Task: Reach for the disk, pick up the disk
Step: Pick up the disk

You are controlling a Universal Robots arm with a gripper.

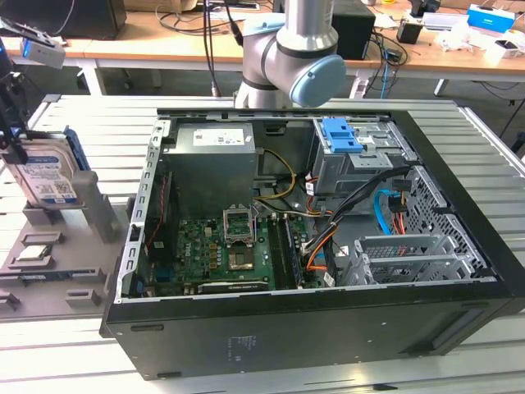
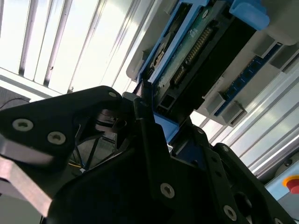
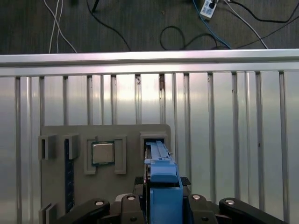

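**A:** What is laid out, from the largest thing down?

**B:** An open computer case (image 1: 312, 328) is set on the slatted table (image 1: 74, 361). The arm (image 1: 287, 57) is seen at the far side of it. At the exterior view's left, beside the case, a grey holder (image 1: 98, 213) is placed. The disk (image 1: 49, 176) is stood on edge in one of its slots.

**A:** And how is the gripper placed?

**B:** The gripper (image 3: 161, 200) is set over the disk's upper edge. The fingers (image 2: 145, 130) are seen on either side of the blue frame and appear to be pressed against it, so the disk is pinched. A small processor chip (image 3: 103, 153) is seated in the pocket just beside the slot and is not touched.

**A:** Which step is judged to be in hand?

**B:** The reach is judged done and the pick-up is at the grasp, with the disk not yet raised from its slot. A firm pinch and a straight pull along the slot would be called for, so that the frame is not jammed against the holder.
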